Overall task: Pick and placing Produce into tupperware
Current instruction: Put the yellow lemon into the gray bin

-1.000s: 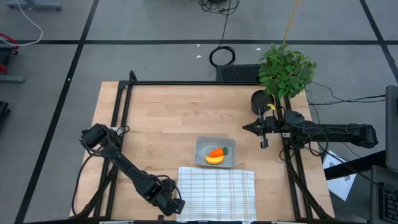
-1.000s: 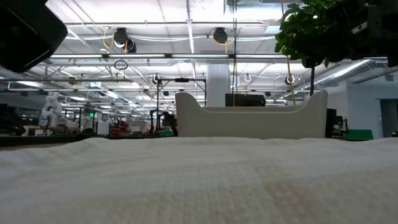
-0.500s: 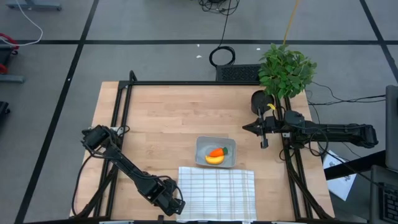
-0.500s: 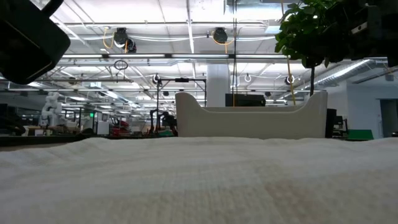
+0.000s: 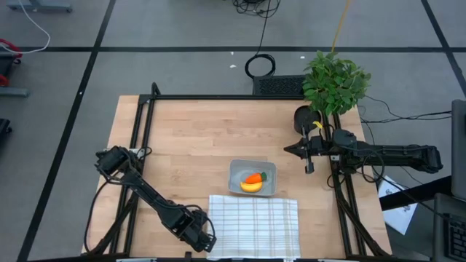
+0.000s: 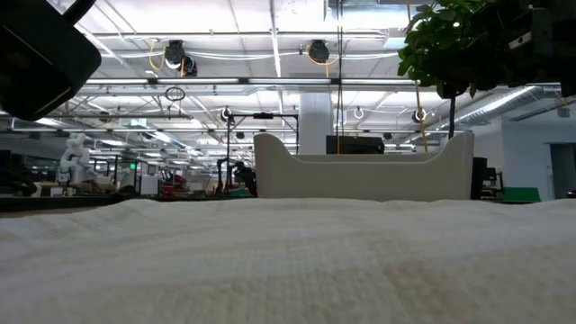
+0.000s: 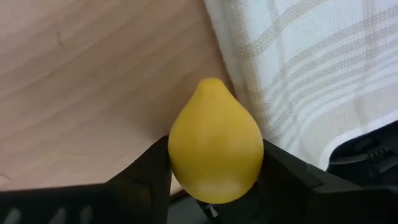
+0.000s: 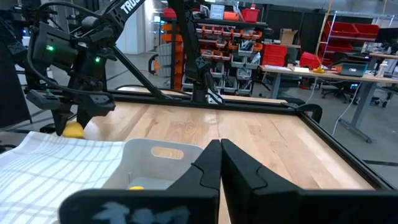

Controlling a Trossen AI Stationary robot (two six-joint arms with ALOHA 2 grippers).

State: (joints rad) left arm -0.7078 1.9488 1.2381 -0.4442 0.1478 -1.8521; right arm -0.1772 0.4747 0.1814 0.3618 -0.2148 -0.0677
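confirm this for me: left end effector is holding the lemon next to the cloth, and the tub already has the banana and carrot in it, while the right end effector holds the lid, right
One part is wrong: the right end effector holds nothing, as the right wrist view shows its fingers shut and bare. The rest stands: the left end effector grips the lemon beside the cloth, and the tub holds the banana and carrot.

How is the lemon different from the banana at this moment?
The lemon is clamped in the left gripper beside the checked cloth; the banana lies free in the tub. The lemon is plump and pear-shaped; the banana is slim and curved. Both are yellow.
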